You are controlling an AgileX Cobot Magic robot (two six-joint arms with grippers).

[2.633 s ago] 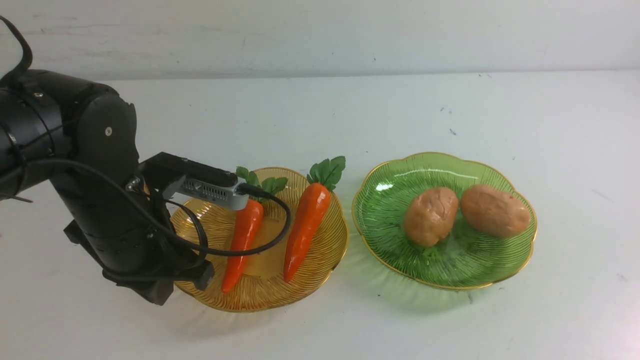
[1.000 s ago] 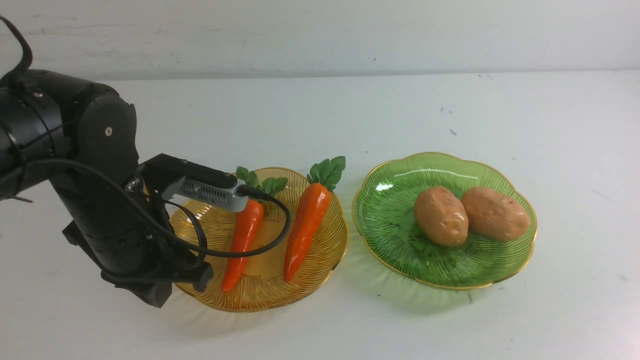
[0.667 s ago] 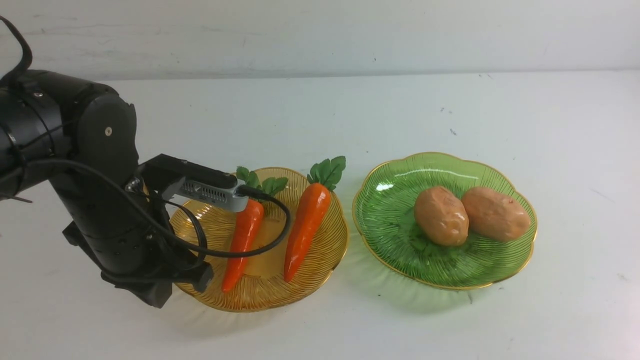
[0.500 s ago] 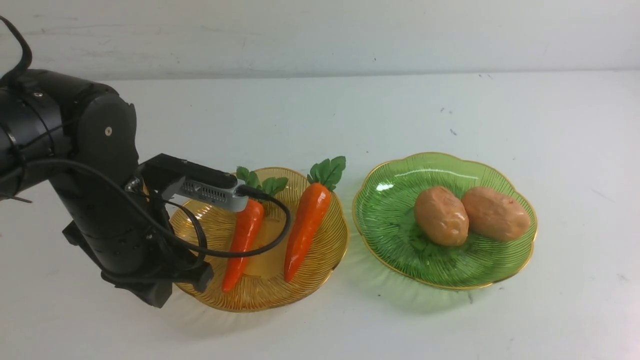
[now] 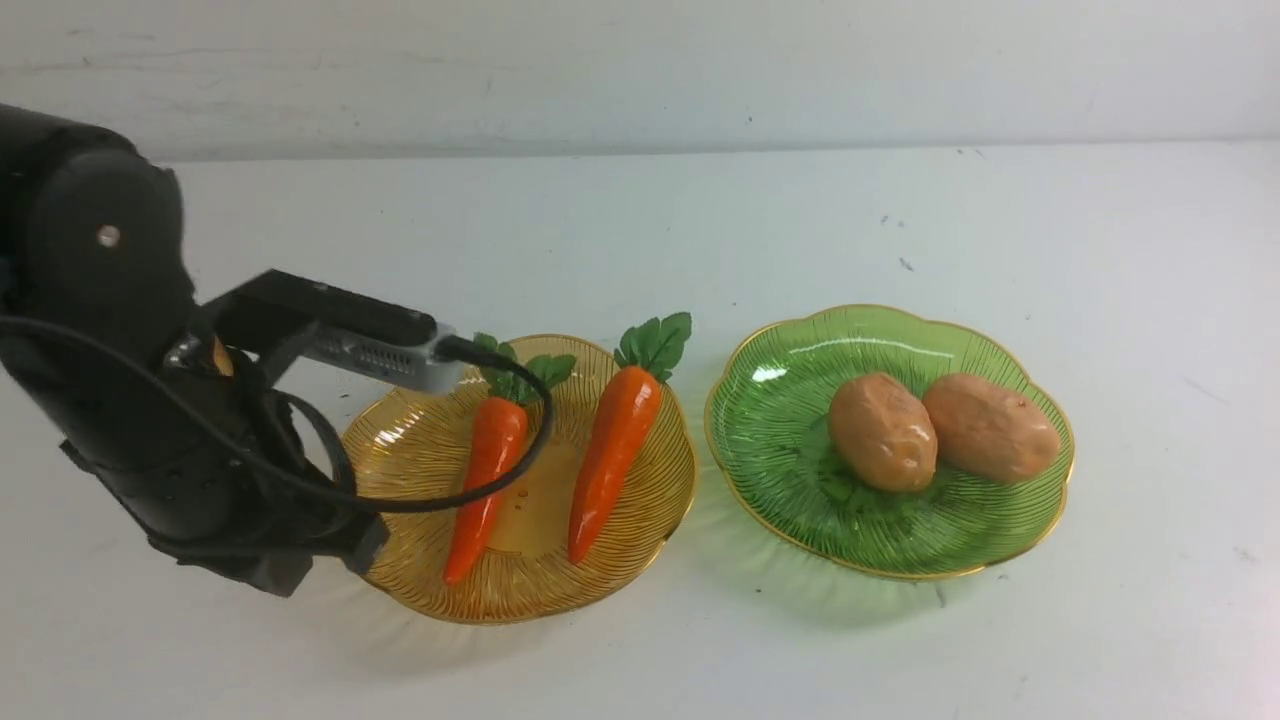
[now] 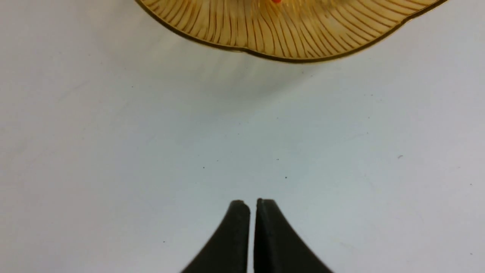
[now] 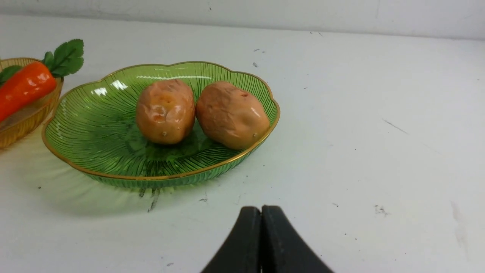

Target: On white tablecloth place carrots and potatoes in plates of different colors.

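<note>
The fingers of the left claw (image 6: 252, 204) are brought together, with nothing gripped. The fingers of the right claw (image 7: 261, 212) are likewise closed on nothing. Beyond the left claw, two carrots (image 5: 615, 460) are held in the amber plate (image 5: 540, 600). Beyond the right claw, two potatoes (image 5: 882, 432) are contained in the green plate (image 5: 760, 500). Both plates are supported by the white tablecloth (image 5: 700, 660). The amber plate is partly covered by the left arm (image 5: 230, 430) in the front view.
</note>
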